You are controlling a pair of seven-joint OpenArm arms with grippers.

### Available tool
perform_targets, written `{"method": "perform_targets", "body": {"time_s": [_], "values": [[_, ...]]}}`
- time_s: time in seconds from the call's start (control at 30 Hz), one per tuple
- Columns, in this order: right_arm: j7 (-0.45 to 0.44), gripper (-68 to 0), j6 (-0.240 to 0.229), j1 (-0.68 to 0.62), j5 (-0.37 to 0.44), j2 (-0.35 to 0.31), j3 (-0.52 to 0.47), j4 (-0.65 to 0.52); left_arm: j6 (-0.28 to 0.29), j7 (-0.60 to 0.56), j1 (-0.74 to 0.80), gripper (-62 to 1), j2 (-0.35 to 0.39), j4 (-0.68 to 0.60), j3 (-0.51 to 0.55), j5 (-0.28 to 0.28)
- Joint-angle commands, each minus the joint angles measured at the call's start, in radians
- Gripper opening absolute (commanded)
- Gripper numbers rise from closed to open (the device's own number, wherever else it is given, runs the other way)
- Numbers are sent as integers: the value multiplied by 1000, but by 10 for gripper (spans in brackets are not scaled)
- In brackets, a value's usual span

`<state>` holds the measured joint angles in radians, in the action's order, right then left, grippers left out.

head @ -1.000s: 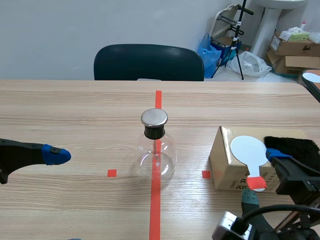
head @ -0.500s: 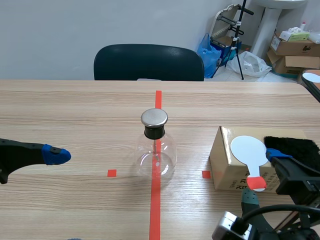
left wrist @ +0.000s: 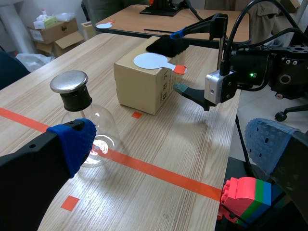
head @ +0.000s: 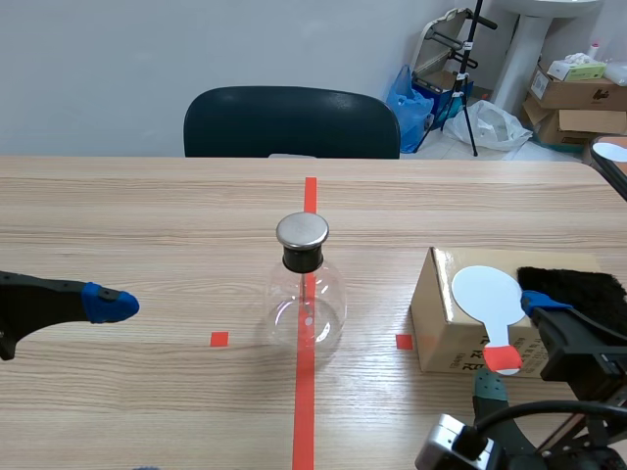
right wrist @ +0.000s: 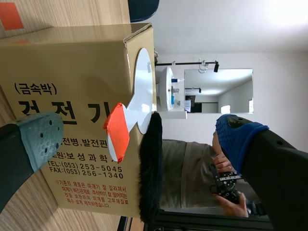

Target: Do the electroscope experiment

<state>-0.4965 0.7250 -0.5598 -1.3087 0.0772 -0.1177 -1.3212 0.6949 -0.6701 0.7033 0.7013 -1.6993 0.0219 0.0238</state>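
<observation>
Left tool (head: 110, 304) hovers high and level over the tabletop (head: 147, 215), fingers spread, beside the glass electroscope flask (head: 306, 304) on the centre tape; right tool (head: 511, 343) gapes wide astride the white paddle (head: 487, 292) atop the cardboard box (head: 441, 323)

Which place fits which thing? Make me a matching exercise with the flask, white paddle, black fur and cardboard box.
1 flask
2 white paddle
3 black fur
4 cardboard box

A on the table, beside the flask
B on the box, red handle tip past its edge
C on the red tape line
D on the box, beside the paddle

Pairs: 1-C, 2-B, 3-D, 4-A
</observation>
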Motion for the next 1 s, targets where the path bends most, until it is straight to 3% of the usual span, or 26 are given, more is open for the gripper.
{"method": "perform_targets", "body": {"time_s": [0.0, 0.43, 0.7, 0.8, 0.97], "values": [[4, 4, 58, 9, 11, -5, -8, -13, 1, -14, -6, 14, -5, -4, -6, 9], [4, 4, 58, -1, -3, -2, -6, -13, 1, -14, -6, 14, -5, -4, -6, 10], [3, 4, 58, -165, 11, 7, 19, -62, 1, -14, -8, 14, -5, -4, -6, 10], [-23, 4, 58, -265, 93, 6, 35, -116, 1, -14, -8, 14, -5, -4, -6, 10], [-161, 4, 58, -405, 339, -24, 35, -209, 1, -13, -8, 14, -5, -4, -6, 9]]}}
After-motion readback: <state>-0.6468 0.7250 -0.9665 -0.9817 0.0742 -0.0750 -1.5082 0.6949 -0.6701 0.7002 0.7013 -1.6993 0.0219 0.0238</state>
